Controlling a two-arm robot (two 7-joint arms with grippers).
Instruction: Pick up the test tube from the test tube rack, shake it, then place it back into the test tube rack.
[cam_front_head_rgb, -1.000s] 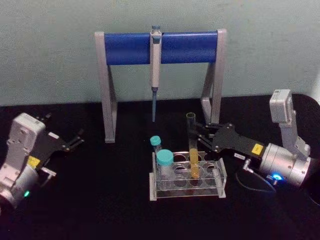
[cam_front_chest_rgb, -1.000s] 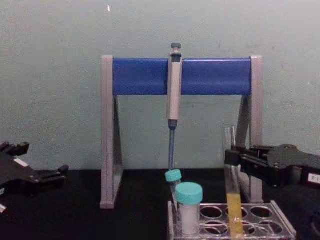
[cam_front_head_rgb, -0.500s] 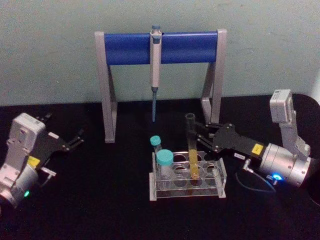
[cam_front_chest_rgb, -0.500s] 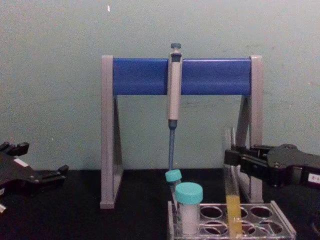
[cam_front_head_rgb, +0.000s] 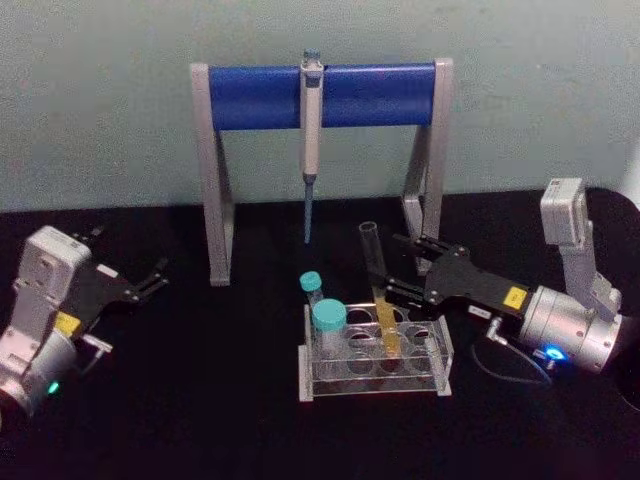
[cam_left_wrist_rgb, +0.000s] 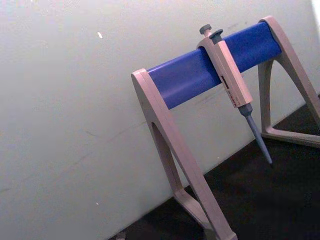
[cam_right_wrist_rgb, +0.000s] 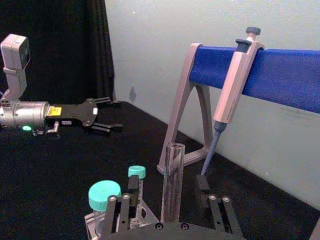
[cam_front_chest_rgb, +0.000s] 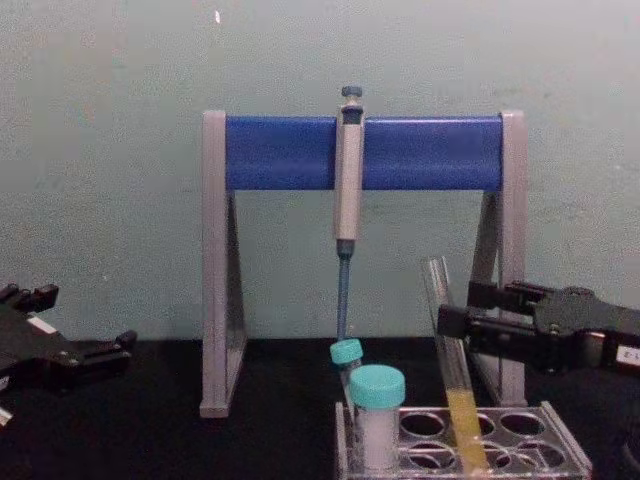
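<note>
Right claw (cam_front_head_rgb: 392, 268) around tilted test tube (cam_front_head_rgb: 379, 298)

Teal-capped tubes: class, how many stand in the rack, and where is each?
2. The larger teal-capped tube stands at the test tube rack's left end, toward the robot; the slimmer teal-capped tube stands behind it.

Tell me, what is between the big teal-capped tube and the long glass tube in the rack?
In the head view, only open rack holes lie between the big teal-capped tube and the test tube, which leans in the test tube rack.
</note>
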